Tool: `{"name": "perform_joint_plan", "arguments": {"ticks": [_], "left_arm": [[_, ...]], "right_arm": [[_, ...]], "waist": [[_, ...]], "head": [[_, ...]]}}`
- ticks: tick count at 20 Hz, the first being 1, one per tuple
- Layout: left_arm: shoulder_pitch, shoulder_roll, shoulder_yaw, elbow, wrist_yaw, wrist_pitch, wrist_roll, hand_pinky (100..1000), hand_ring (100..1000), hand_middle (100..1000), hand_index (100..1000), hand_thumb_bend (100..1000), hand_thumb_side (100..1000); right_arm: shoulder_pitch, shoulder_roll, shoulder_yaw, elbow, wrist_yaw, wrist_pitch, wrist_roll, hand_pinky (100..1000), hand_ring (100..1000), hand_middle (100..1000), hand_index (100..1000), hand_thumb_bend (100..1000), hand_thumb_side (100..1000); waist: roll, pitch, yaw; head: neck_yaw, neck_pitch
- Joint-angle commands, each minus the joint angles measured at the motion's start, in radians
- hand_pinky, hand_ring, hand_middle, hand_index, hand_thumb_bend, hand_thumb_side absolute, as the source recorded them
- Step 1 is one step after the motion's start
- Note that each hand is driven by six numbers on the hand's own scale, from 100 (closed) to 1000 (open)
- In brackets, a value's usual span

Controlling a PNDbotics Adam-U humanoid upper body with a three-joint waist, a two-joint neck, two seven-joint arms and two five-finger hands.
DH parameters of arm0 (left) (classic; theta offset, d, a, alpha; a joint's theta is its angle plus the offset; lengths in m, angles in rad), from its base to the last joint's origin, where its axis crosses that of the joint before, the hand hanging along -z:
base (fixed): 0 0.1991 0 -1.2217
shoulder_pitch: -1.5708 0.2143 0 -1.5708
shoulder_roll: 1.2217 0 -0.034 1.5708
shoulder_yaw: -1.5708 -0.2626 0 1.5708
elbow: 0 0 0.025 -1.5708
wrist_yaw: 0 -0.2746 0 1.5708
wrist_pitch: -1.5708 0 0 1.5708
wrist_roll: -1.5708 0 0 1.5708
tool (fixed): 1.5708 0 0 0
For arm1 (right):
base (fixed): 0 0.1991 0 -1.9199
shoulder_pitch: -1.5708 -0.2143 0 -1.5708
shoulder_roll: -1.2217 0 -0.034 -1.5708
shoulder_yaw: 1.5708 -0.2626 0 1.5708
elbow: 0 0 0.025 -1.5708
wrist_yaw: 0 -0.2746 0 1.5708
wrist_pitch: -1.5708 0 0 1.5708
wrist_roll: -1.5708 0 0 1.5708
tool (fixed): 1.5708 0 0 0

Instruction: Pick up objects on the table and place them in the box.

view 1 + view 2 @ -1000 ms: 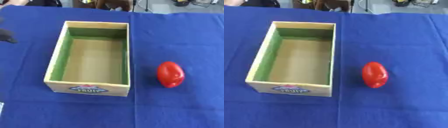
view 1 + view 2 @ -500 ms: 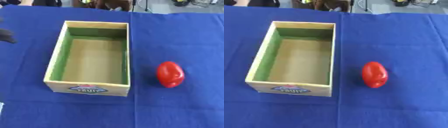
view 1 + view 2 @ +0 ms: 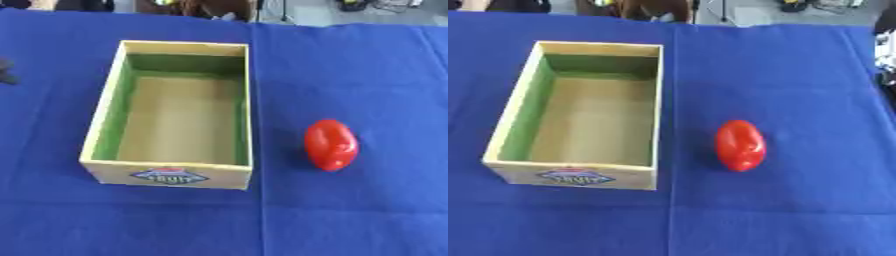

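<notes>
**Open box and one red object on blue cloth**

The wooden box (image 3: 171, 115) sits on a blue cloth-covered table (image 3: 350, 65). It is a rectangular, open-topped crate of pale wood with thin walls; its inner sides are green and its floor is a plain tan. A small blue, red and white label shows on the near outer wall, its lettering too blurred to read. Nothing lies inside the box.

To the right of the box, apart from it and level with its near half, lies a red object (image 3: 331, 144). It is smooth, glossy and roughly round, about as wide as it is long. What kind of thing it is cannot be told.

The cloth is matte, with a faint straight crease running from the box's near right corner to the near edge.

Left of the box, at the picture's edge, a small dark shape (image 3: 6, 71) is cut off; it may be part of the left hand, but its fingers cannot be made out. Right of the box, at the far right edge of the right eye view, a dark and white shape (image 3: 885, 47) is likewise cut off and unclear.
</notes>
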Motion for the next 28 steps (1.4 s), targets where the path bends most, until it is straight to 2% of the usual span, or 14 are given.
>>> {"name": "perform_joint_plan", "arguments": {"ticks": [1, 9, 17, 22, 24, 26, 28], "left_arm": [[-0.005, 0.013, 0.001, -0.017, 0.007, -0.001, -0.003, 488, 547, 640, 844, 100, 933], [-0.001, 0.018, 0.000, -0.017, 0.006, 0.002, -0.005, 488, 547, 640, 844, 100, 932], [0.001, 0.022, -0.003, -0.017, 0.006, 0.004, -0.008, 487, 546, 641, 844, 100, 932], [0.001, 0.022, -0.005, -0.017, 0.008, 0.005, -0.010, 487, 546, 641, 844, 100, 932], [0.000, 0.022, -0.005, -0.017, 0.008, 0.005, -0.010, 487, 546, 641, 844, 100, 932], [0.000, 0.022, -0.006, -0.017, 0.009, 0.005, -0.011, 487, 546, 641, 844, 100, 931], [0.000, 0.022, -0.007, -0.017, 0.010, 0.006, -0.012, 487, 546, 641, 844, 100, 931]], "right_arm": [[-0.016, -0.076, 0.001, -0.019, 0.054, 0.043, 0.079, 759, 808, 847, 903, 100, 1000], [-0.026, -0.197, 0.013, -0.019, 0.107, 0.081, 0.221, 768, 824, 855, 907, 100, 1000], [-0.035, -0.302, 0.048, -0.019, 0.086, 0.024, 0.444, 798, 857, 879, 947, 100, 1000], [-0.058, -0.328, 0.062, -0.019, 0.037, 0.012, 0.558, 809, 872, 888, 966, 100, 921], [-0.070, -0.334, 0.072, -0.019, 0.014, 0.011, 0.591, 819, 881, 890, 975, 148, 895], [-0.083, -0.339, 0.080, -0.019, -0.002, 0.011, 0.620, 823, 887, 898, 983, 247, 871], [-0.096, -0.344, 0.091, -0.019, -0.007, 0.010, 0.652, 831, 895, 906, 998, 343, 805]], "waist": [[0.000, -0.028, 0.000], [-0.004, -0.032, -0.004], [-0.008, -0.035, 0.002], [-0.011, -0.035, 0.004], [-0.011, -0.035, 0.006], [-0.011, -0.036, 0.008], [-0.012, -0.037, 0.010]], "head": [[-0.004, 0.001], [0.010, 0.005], [0.021, 0.002], [0.023, 0.001], [0.023, -0.001], [0.022, -0.001], [0.021, -0.002]]}}
